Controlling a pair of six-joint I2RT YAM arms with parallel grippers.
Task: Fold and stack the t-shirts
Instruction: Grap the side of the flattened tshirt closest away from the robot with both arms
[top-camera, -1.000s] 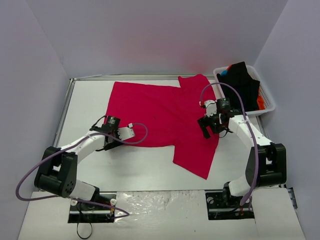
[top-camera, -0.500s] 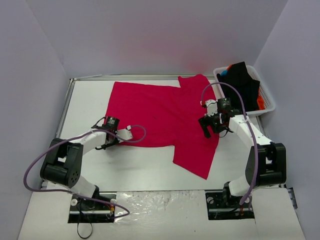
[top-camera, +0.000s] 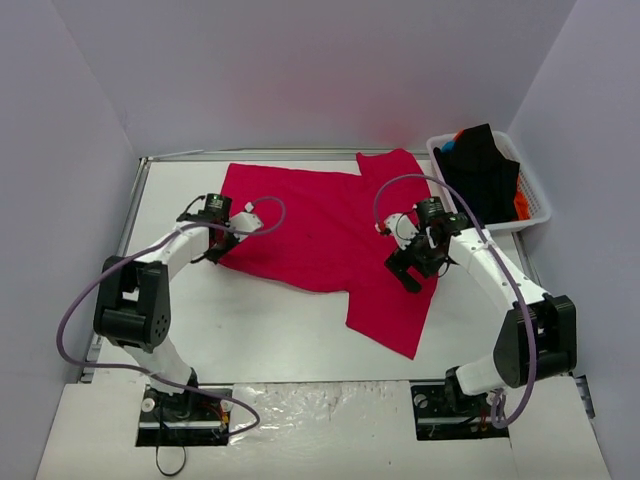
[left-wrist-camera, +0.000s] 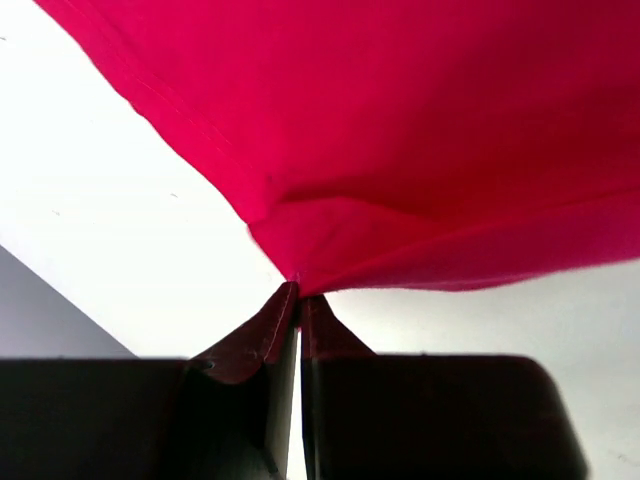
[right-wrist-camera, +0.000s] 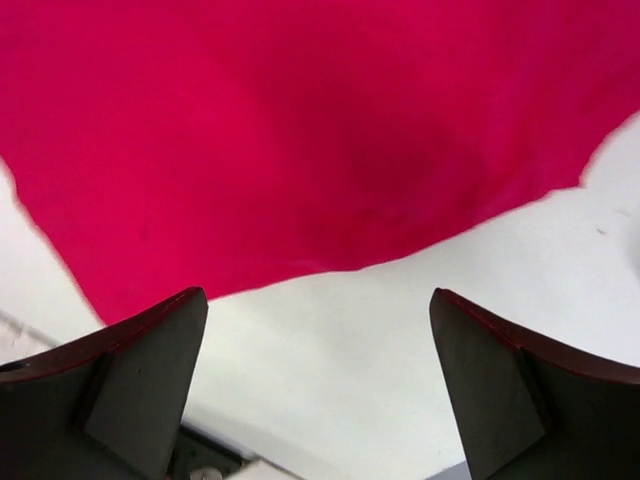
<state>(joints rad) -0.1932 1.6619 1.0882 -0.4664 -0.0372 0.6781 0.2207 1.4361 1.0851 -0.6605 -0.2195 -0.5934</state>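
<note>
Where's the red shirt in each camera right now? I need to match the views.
Top: red shirt spread flat over the table, middle to far side.
Left wrist: fills the upper frame, one corner pinched in the shut left hand.
Right wrist: fills the upper frame, ahead of the open right hand.
Shared landmark: white table along the shirt's edge.
</note>
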